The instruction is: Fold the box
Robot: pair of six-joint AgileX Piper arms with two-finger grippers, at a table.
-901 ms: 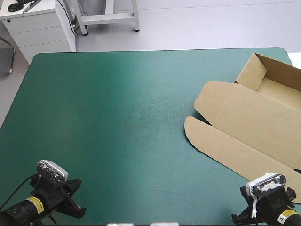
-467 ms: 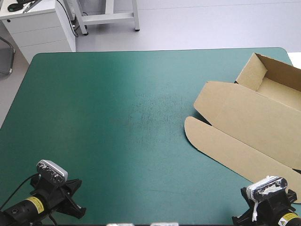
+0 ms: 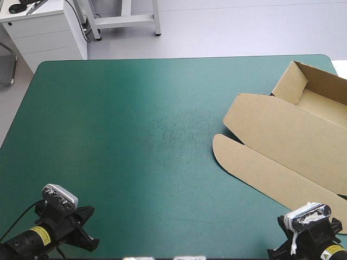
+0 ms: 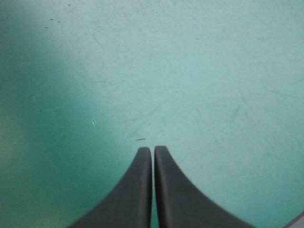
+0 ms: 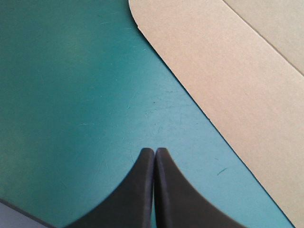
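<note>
High view: box (image 3: 282, 141) sits at the table's right side, tray walls raised at the far right, lid and rounded flap (image 3: 238, 162) flat toward the middle. Left gripper (image 4: 153, 151) is at the front-left corner, fingers pressed together over bare teal-green cover (image 3: 135, 135), well apart from the board. Right gripper (image 5: 155, 152) is likewise pinched together and empty, with the flap edge just ahead. Judgement: the right arm should part its fingers first, come in low at the flap edge and slip under; the left arm could steady the tray.

- The broad teal-green table cover (image 3: 108, 162) is plain, with faint pale scratches clouding its middle.
- The box (image 3: 282, 135), a cut sheet of board at three o'clock, is plain brown.
- The left gripper (image 4: 153, 151) and the right gripper (image 5: 155, 151) have black curved fins.
</note>
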